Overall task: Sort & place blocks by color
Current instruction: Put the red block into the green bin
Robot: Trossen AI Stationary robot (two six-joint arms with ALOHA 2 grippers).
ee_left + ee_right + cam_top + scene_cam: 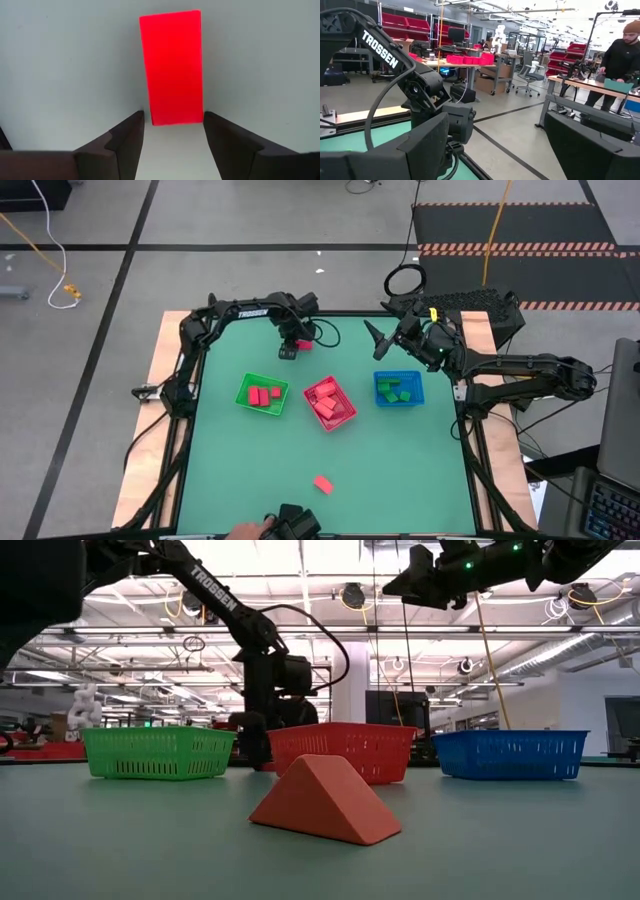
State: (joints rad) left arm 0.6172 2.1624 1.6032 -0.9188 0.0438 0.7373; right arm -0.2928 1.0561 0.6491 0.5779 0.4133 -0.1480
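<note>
A bright red bar block (171, 67) lies flat on the green table near its far edge (305, 343). My left gripper (173, 125) is open and low over the table (290, 348), one finger on each side of the block's near end; I cannot tell whether they touch it. My right gripper (378, 340) is open and raised above the table's far right part, holding nothing (495, 120). A salmon-pink block (322, 483) lies alone near the table's near edge (325, 802). The other blocks lie in the baskets.
Three mesh baskets stand in a row mid-table: green (244, 402) with red blocks, red (312, 390) with salmon-pink blocks, blue (381, 378) with green blocks. The low camera's mount and a hand (240, 531) sit at the near edge. A person (620, 55) stands beyond the table.
</note>
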